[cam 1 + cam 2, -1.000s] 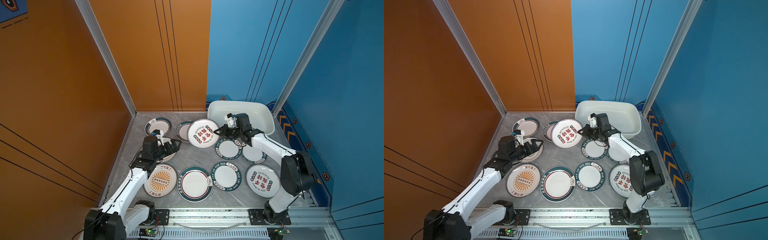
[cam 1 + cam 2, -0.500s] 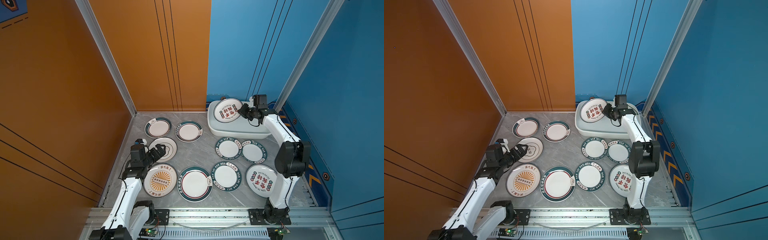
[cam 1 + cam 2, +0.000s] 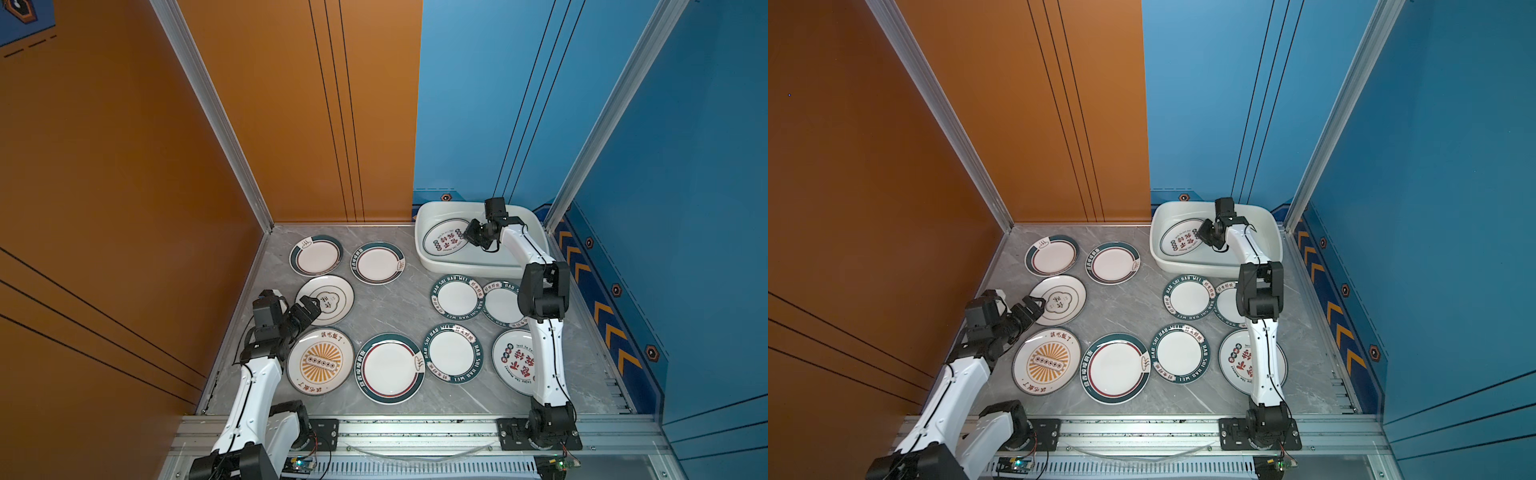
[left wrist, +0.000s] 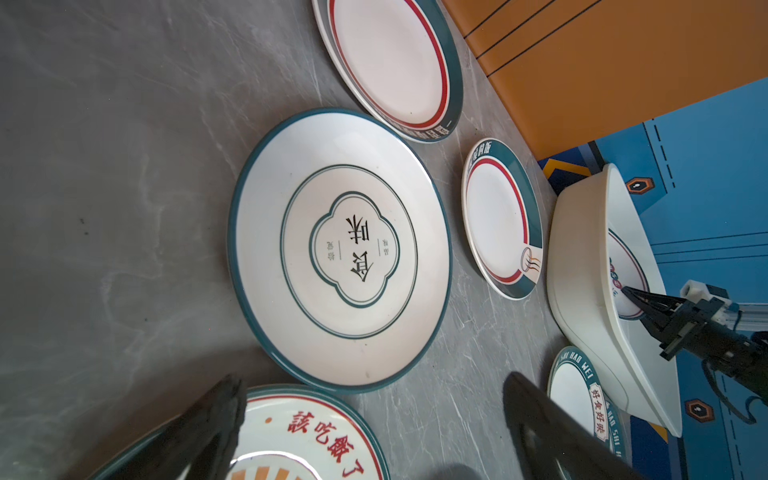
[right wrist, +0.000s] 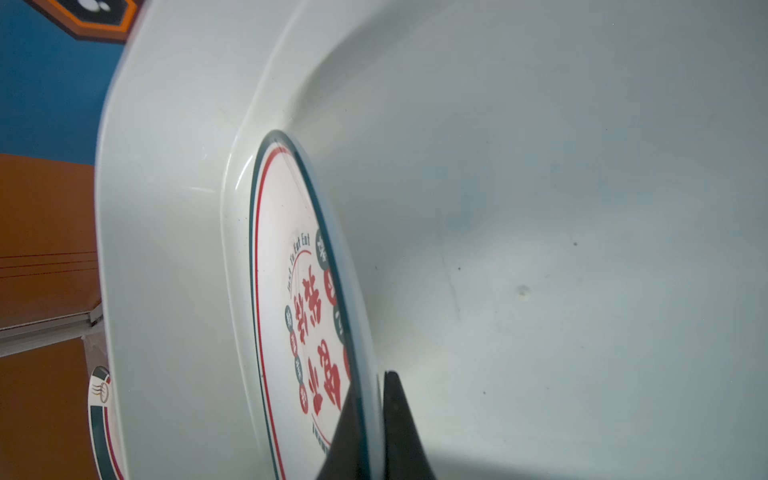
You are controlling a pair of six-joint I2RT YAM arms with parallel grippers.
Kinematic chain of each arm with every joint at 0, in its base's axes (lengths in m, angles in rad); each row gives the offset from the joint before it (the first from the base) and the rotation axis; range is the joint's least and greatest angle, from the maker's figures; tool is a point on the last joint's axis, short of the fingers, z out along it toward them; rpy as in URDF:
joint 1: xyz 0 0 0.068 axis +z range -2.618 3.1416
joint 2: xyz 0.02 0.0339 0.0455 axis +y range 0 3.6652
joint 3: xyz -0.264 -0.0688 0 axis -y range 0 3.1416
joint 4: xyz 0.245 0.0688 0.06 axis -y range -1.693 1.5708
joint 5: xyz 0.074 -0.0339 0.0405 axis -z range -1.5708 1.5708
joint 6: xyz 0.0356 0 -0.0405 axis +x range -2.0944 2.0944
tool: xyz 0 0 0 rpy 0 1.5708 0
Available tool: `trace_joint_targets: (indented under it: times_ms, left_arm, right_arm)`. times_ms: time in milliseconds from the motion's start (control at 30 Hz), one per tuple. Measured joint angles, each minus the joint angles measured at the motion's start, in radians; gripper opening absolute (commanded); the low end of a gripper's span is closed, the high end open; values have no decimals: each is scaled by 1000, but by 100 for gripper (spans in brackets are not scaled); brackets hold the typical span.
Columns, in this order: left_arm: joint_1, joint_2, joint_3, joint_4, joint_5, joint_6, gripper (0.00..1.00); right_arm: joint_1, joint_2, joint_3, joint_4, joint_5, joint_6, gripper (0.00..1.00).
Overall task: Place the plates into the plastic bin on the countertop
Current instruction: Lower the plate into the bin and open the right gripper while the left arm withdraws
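The white plastic bin (image 3: 469, 266) stands at the back right of the grey countertop (image 3: 395, 307). Inside it, tilted, is a plate with red characters (image 3: 444, 241) (image 5: 286, 291). My right gripper (image 3: 468, 235) (image 5: 372, 390) is shut on its rim, one finger on each face. The plate's far edge lies close to the bin's left wall (image 5: 174, 249). My left gripper (image 3: 309, 309) (image 4: 374, 380) stands open and empty, low over the near edge of a clover-marked plate (image 4: 338, 249) and beside the orange sunburst plate (image 3: 320, 361). Several more plates lie flat on the countertop.
Two green-rimmed plates (image 3: 316, 255) (image 3: 377, 262) lie at the back left. Lettered ones (image 3: 457, 297) (image 3: 452, 353) lie in front of the bin. My right arm (image 3: 544, 357) hides part of another red-character plate (image 3: 515, 361). An aluminium rail (image 3: 395, 428) runs along the front, and walls close in the sides.
My right gripper has carried the red-character plate from the countertop's middle to the bin and lowered it inside. My left arm has drawn back toward the front left, still open.
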Motion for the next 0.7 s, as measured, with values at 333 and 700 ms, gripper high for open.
trace_joint_targets:
  times_ms: [333,700]
  left_arm:
    - [93,45,-6,0,-22,1,99]
    - [132,199,-6,55,-27,0,95]
  right_arm:
    - [5,61,48,-32,38,11,42]
    - [40,40,37,-118,248,-113,50]
